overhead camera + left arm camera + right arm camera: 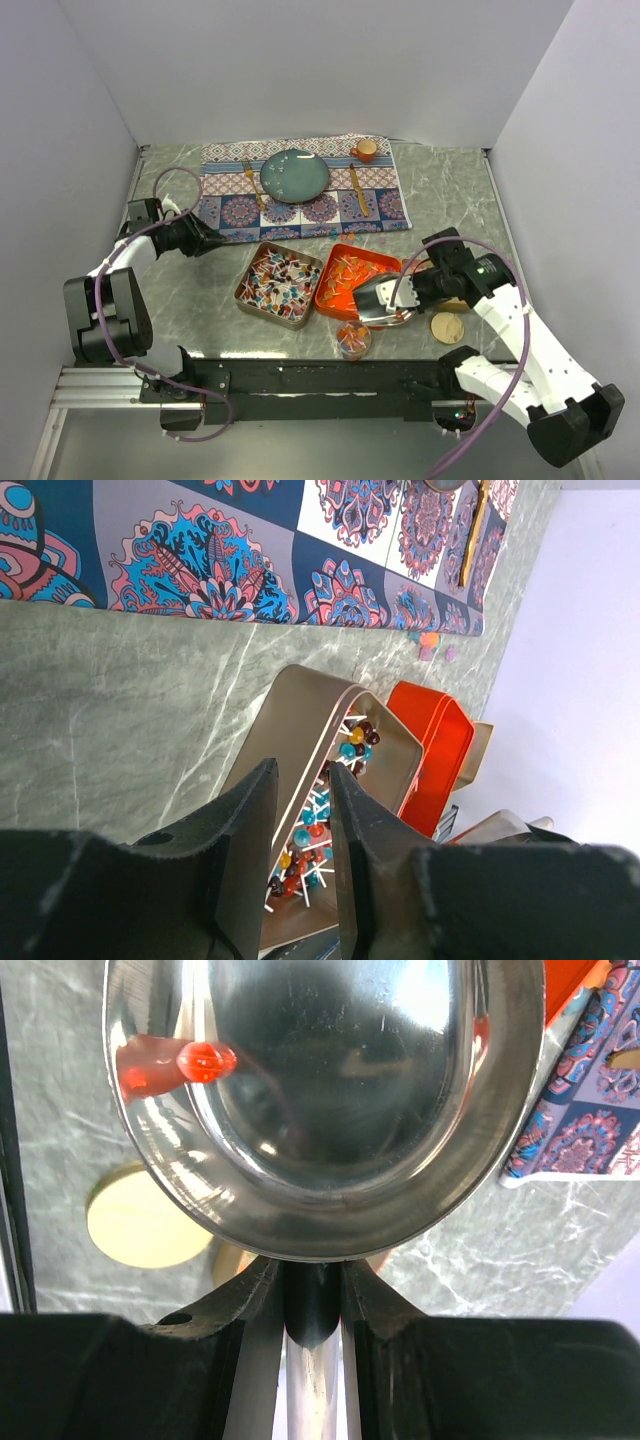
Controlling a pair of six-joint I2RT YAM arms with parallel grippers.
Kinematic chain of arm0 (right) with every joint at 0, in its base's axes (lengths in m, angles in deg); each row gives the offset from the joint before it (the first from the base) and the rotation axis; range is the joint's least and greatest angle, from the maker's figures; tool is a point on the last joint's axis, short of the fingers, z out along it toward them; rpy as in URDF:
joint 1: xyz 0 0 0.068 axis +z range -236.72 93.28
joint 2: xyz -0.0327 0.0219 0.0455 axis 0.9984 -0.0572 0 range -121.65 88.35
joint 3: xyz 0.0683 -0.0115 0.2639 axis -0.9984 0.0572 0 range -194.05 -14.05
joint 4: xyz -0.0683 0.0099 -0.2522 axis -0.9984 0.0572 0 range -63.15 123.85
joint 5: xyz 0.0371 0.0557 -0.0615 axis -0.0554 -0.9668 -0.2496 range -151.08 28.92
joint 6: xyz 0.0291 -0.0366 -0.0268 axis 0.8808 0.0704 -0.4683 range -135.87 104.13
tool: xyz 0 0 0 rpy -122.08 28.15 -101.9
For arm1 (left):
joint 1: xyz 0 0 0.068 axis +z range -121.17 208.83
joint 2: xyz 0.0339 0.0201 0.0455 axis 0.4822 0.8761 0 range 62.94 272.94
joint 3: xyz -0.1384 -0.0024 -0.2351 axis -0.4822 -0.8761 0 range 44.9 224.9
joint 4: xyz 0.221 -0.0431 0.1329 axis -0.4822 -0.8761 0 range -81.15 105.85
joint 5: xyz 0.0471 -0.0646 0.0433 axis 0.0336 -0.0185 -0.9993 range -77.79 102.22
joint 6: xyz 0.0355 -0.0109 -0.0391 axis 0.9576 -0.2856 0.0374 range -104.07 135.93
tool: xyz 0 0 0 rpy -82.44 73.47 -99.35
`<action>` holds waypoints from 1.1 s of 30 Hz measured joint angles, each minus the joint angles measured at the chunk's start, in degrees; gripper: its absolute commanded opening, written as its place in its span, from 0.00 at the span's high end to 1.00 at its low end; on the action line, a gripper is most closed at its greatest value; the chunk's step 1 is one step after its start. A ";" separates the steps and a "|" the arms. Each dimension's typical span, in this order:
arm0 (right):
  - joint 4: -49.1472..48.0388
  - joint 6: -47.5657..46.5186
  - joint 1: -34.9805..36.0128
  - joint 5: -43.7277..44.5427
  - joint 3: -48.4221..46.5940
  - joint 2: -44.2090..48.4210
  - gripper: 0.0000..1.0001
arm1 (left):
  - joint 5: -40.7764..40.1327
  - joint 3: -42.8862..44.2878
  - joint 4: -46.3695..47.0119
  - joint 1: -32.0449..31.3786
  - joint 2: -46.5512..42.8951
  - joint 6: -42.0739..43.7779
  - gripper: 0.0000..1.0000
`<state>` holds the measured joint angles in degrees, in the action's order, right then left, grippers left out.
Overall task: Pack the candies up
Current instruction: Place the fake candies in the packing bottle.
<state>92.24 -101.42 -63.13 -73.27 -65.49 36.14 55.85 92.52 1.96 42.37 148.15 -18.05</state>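
Red-white-blue candies [277, 280] fill a metal tray [243, 287]. Orange-red candies [350, 272] lie in the orange tray [330, 268] beside it. A small round cup [352, 340] near the front edge holds more candies. My right gripper [412, 290] is shut on the handle of a silver scoop [378, 300], which hangs over the orange tray's near right corner. In the right wrist view the scoop [330, 1110] holds one orange-red candy [205, 1060] ahead of the gripper [310, 1275]. My left gripper [220, 245] hovers left of the metal tray, open and holding nothing [300, 780].
A patterned placemat [300, 210] at the back carries a teal plate [295, 175], gold cutlery and a small orange cup [367, 150]. A few loose candies [352, 232] lie by the mat's near edge. A tan round lid [447, 326] rests right of the scoop. White walls enclose the table.
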 measured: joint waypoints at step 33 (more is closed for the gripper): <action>2.40 3.32 19.19 16.09 -6.47 -5.99 1.00 | 0.24 -3.65 4.02 2.40 -3.69 -4.44 0.65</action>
<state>94.64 -98.10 -43.94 -57.18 -71.96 30.15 56.09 88.87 5.98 44.77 144.46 -22.48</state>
